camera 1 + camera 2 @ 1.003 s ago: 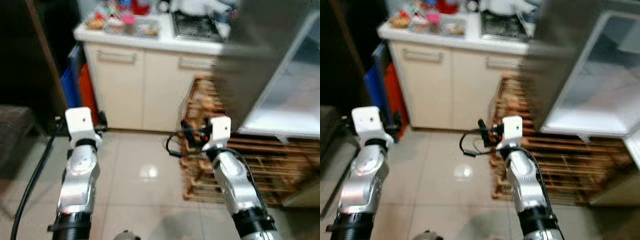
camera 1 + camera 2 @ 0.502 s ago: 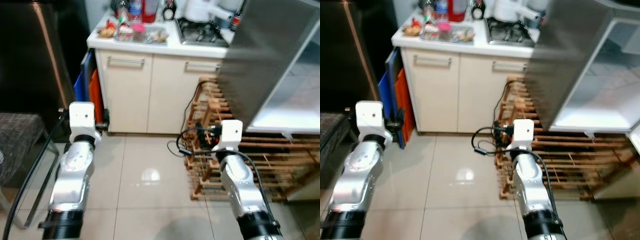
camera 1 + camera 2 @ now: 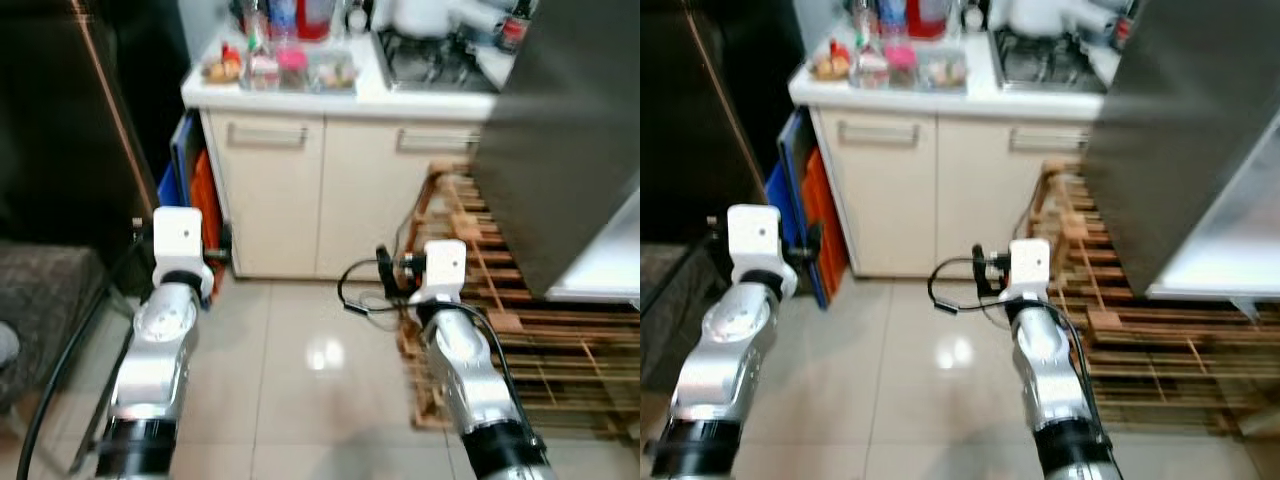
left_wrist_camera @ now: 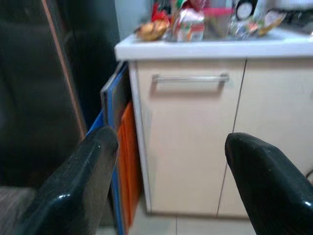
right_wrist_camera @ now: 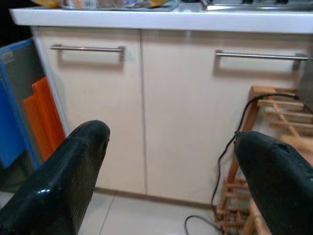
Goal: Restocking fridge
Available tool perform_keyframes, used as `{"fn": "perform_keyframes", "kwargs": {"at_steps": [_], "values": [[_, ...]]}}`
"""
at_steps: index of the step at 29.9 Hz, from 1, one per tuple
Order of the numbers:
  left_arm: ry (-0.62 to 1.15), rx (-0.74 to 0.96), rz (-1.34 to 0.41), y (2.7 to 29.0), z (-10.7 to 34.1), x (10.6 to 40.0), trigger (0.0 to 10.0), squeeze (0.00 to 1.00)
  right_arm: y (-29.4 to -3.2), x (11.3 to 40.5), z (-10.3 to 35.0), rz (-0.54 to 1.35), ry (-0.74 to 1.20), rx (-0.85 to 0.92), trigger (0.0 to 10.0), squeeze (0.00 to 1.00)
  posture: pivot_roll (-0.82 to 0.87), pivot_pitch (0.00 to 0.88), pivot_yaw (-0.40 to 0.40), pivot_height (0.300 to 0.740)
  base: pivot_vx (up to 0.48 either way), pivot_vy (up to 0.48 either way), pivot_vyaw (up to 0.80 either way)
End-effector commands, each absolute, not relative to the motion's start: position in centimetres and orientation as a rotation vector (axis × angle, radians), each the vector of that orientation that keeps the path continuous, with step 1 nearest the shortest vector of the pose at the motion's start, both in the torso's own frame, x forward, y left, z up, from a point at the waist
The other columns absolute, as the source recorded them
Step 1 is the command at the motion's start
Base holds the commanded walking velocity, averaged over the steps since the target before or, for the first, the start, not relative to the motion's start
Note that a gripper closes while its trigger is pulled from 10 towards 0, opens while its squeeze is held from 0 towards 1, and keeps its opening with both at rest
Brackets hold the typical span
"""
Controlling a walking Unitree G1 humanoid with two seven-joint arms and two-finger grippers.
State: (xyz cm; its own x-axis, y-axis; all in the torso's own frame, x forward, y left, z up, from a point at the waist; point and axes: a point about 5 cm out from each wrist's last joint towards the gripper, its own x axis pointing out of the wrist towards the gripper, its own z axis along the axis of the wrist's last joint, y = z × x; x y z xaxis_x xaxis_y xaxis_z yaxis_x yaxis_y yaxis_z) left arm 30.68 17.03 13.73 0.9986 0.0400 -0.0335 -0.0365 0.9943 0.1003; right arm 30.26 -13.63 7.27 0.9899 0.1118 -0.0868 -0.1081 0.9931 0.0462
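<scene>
Both silver arms reach forward side by side. The left claw and the right claw are empty, black fingers spread wide.

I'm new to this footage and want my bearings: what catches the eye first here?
Two silver arms reach forward over a glossy tiled floor, the left gripper and right gripper both open and empty. Ahead stands a cream cabinet with a cluttered countertop; to the robot's right, a grey box-shaped appliance stands above a wooden rack.
</scene>
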Motion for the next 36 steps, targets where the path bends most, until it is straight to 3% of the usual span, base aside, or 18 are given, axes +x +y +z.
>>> {"fn": "perform_keyframes", "kwargs": {"at_steps": [1,25,32,36], "values": [[0.011,0.131,0.021,17.1,14.5,31.1,10.0,0.00,-13.6,30.7,7.6,0.107,0.071,0.036,10.0,0.00,-0.02,0.000,-0.011,0.740,0.480,0.000,0.00],[-0.089,0.132,-0.019,16.2,16.2,32.8,10.0,0.00,-12.0,31.7,9.1,0.191,-0.022,-0.057,10.0,0.00,-0.02,0.000,-0.050,0.740,0.480,0.000,-0.13],[-0.232,0.153,-0.033,15.2,19.0,32.7,10.0,0.00,-11.4,31.9,10.8,0.217,-0.113,-0.073,10.0,0.00,-0.03,0.000,-0.047,0.740,0.480,0.000,-0.23],[-0.417,0.151,0.104,16.3,23.4,32.2,10.0,0.00,-10.6,31.9,12.5,0.254,-0.181,-0.067,10.0,0.00,-0.04,0.000,-0.040,0.740,0.480,0.000,0.00]]}}
